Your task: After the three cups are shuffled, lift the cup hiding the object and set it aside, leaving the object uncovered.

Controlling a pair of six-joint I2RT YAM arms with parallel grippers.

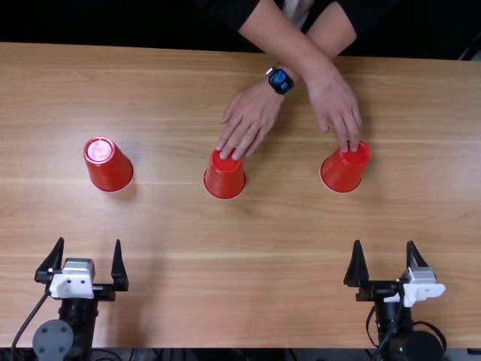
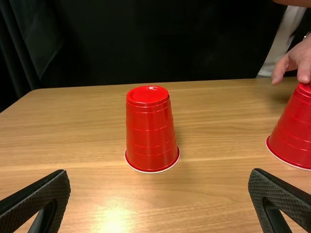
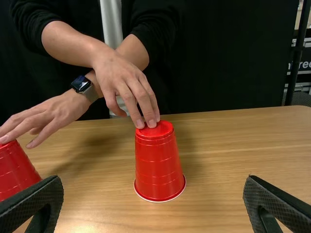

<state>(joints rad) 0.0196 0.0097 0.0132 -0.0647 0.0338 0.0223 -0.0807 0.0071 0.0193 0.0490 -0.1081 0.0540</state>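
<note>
Three red cups stand upside down in a row on the wooden table: the left cup, the middle cup and the right cup. A person across the table has crossed arms. One hand with a wristwatch rests its fingertips on the middle cup. The other hand touches the top of the right cup. My left gripper and right gripper stand open near the table's near edge, well short of the cups. No ball shows.
The person's dark sleeves and a black backdrop lie beyond the table's far edge. A broad strip of bare wood separates the grippers from the cup row.
</note>
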